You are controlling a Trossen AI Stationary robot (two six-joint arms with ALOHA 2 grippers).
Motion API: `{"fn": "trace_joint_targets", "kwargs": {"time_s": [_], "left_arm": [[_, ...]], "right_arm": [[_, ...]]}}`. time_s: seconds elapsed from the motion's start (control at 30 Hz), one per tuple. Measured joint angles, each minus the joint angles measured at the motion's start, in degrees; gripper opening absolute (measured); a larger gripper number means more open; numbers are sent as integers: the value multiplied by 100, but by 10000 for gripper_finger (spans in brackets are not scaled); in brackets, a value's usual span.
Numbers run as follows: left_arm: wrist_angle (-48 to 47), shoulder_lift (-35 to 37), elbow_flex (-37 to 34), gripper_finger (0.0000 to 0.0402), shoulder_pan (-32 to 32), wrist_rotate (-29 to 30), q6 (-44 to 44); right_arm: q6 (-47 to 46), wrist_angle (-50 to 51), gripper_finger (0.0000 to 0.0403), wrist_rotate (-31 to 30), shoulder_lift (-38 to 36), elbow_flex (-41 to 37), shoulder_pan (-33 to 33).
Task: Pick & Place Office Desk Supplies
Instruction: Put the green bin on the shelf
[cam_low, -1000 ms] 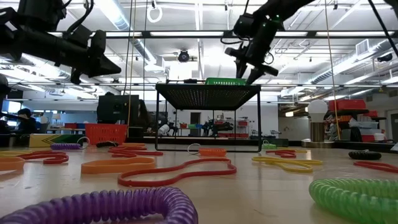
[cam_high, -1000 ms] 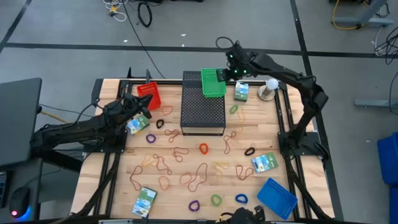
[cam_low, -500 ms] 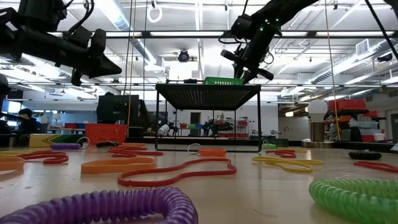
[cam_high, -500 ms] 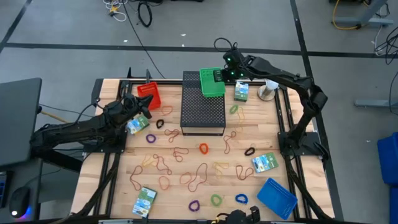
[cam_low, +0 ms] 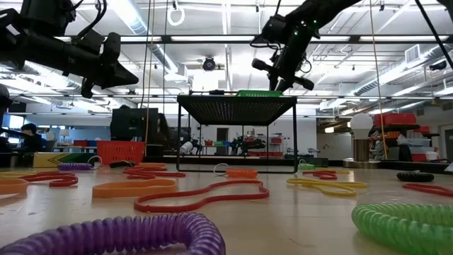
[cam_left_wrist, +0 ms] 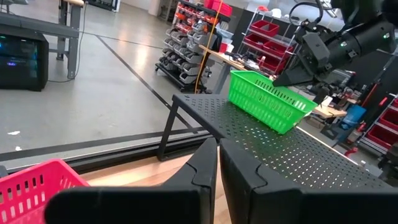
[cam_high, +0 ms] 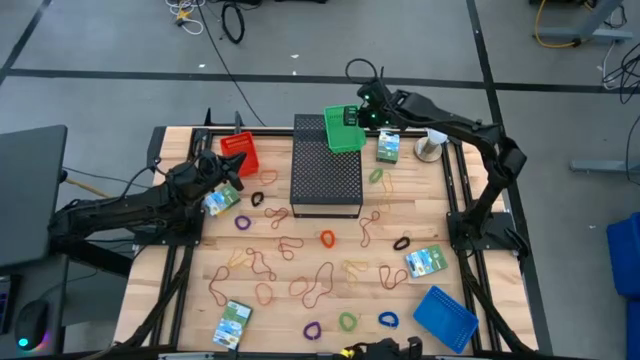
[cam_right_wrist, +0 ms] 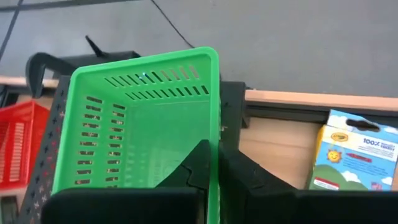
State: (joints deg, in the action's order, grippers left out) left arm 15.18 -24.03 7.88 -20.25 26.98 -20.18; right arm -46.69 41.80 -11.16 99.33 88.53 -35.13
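A green slotted basket [cam_high: 343,132] [cam_right_wrist: 137,137] stands on the far part of the big black perforated box's top [cam_high: 326,175]. My right gripper [cam_high: 360,118] [cam_right_wrist: 214,163] is shut on it, reaching in from the table's far right. My left gripper [cam_high: 235,170] [cam_left_wrist: 218,163] hovers shut and empty over the table's left side, pointing level toward the box. Thin tan, orange and red rubber bands [cam_high: 310,285] and small coloured loops [cam_high: 347,321] lie flat on the wood. Green-white boxes [cam_high: 388,148] [cam_high: 426,262] [cam_high: 232,322] also lie there. My right gripper grips the basket's long side wall [cam_right_wrist: 215,124], the one toward the table's right, at its top rim. One finger is inside the basket and one outside. The fingers slant down from the far right. The basket rests level on the black box's top.
A red basket [cam_high: 240,150] sits at the far left beside the black box. A white ball on a stand [cam_high: 433,140] is at the far right. A blue basket [cam_high: 445,313] lies at the near right corner. Another green-white box [cam_high: 220,200] lies under my left arm.
My right gripper has shut: its fingers stood apart over the basket's right wall and now close on it. The wrist has rolled a little meanwhile. The basket stays on the black box.
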Motion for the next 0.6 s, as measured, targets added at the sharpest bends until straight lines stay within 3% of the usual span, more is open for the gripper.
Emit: {"fn": "trace_joint_targets", "kwargs": {"time_s": [0.23,0.6], "left_arm": [[0,0,0,26,0,0,-23],[0,-2,0,26,0,-2,-22]], "right_arm": [[-481,149,25,-471,0,0,98],[-519,293,25,-467,-7,4,96]]}}
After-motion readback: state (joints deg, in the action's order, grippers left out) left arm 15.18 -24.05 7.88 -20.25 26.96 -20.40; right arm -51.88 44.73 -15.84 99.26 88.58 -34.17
